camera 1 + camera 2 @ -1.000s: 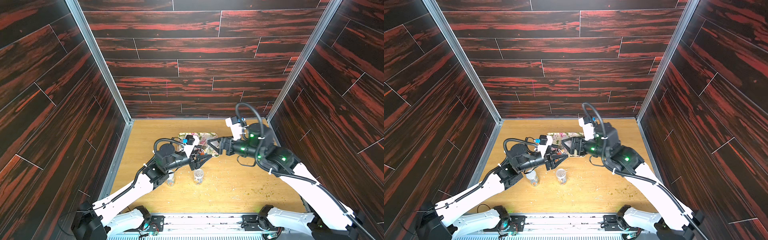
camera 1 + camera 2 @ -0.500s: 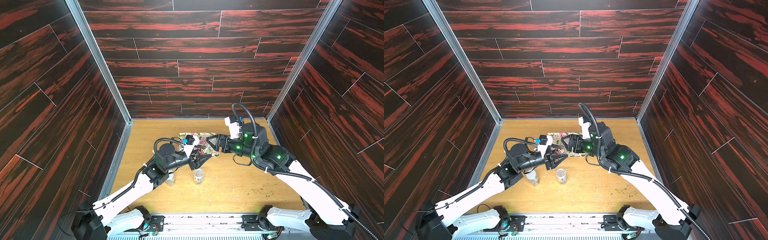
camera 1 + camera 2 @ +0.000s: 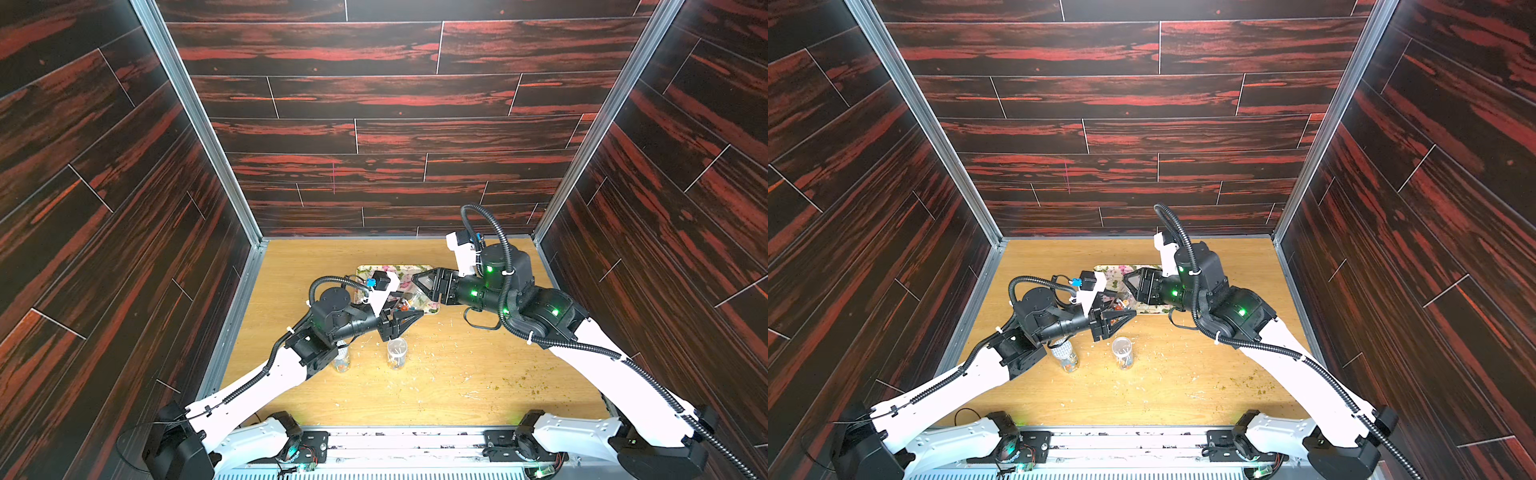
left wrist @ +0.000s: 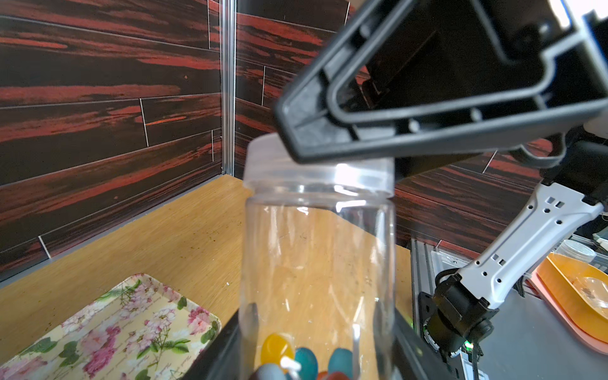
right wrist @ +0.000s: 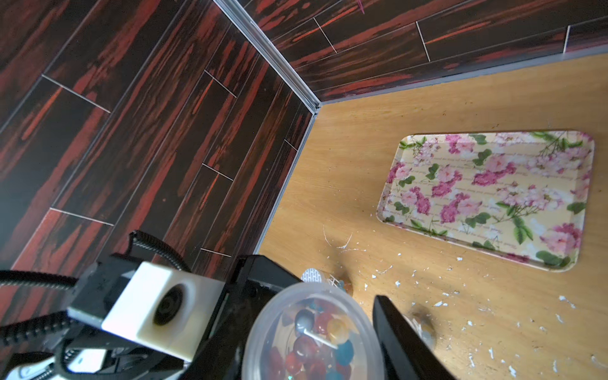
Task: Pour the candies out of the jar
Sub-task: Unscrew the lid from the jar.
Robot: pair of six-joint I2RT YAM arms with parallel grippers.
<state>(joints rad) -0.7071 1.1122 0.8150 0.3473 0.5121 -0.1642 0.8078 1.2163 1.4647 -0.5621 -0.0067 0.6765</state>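
Clear plastic jar (image 4: 317, 263) of candies (image 4: 296, 358) stands upright, clamped in our left gripper (image 3: 411, 316); our right gripper (image 5: 309, 322) straddles its lid (image 4: 316, 174), whether gripping we cannot tell.

Counter (image 3: 457, 386): carries everything; my arms reach in from its front edge.
Tray (image 5: 493, 197): flat on the counter, toward the back, about midway across.
Jar (image 4: 316, 256): off the counter, between my left jaws, at the tray's front edge.
Lid (image 4: 273, 164): on the jar's end away from my left wrist; my right jaws stand one to each side of it.
Candies (image 4: 276, 347): in the jar, at the end opposite the lid.
Second jar (image 3: 340, 361): stands on the counter before the tray, under my left arm.
Third jar (image 3: 395, 353): stands right of the second, apart from it, before my left jaws.
Crumbs (image 5: 438, 303): strewn on the counter before the tray.
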